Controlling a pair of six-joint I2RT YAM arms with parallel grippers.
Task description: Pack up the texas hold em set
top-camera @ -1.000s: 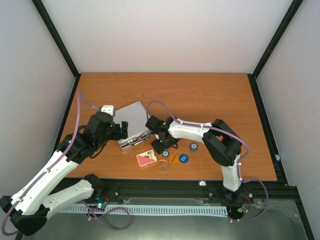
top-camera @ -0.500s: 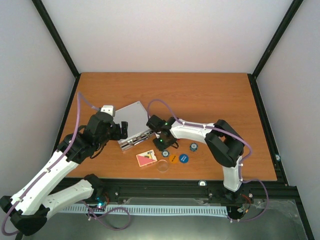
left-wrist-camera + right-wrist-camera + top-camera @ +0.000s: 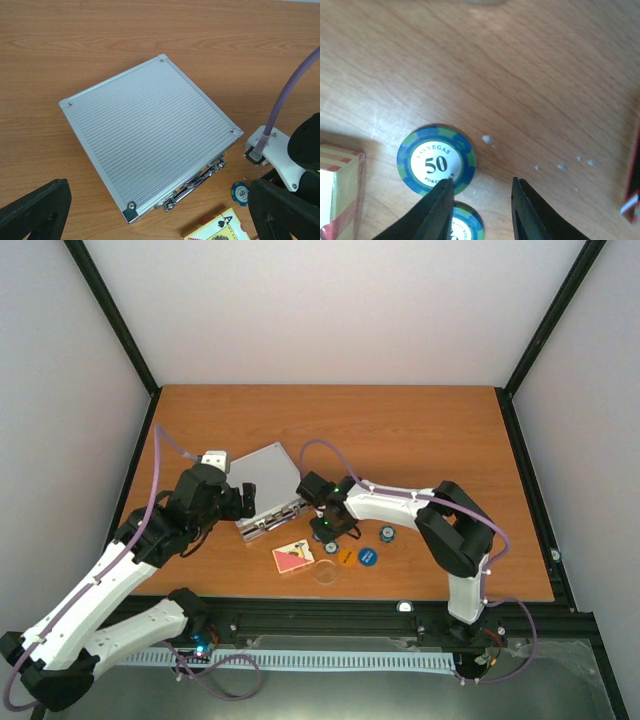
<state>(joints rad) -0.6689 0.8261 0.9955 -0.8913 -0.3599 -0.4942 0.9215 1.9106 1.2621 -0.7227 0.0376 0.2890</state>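
While my left pincer [image 3: 243, 502] hangs with its jaws spread as wide as they go and nothing between them, the silver case [image 3: 150, 145] lies just ahead of it on the wooden table [image 3: 400, 430]. From my left wrist I see my two dark fingers [image 3: 37, 210] at the bottom corners, well apart, with the case beyond them and untouched. It is square, ribbed aluminium with riveted corners. Its lid is shut, it sits at a slant, and its chrome latches [image 3: 192, 186] are on the edge facing near and right.

Right of that latch edge the loose pieces lie on bare wood, outside the case. The pink-red card deck [image 3: 293, 558] lies near the case's near corner, with a clear disc [image 3: 326, 573] just right of it. My right pincer [image 3: 481, 184] hovers low over the wood just beyond these two. Its jaws are drawn close but not together, bare table shows in the slim gap, and they hold nothing. A blue, green and white chip marked 50 [image 3: 436, 160] lies flat just left of the gap. My left fingertip overlaps its rim, but I cannot tell whether they touch. A second chip [image 3: 466, 223] of the same kind is half hidden under that finger.

Further right an orange disc [image 3: 345, 556] and a blue disc [image 3: 367, 557] lie side by side, with a third chip [image 3: 386, 534] beyond them. My right arm [image 3: 280, 157] and its purple cable [image 3: 286, 95] crowd the case's latch side.
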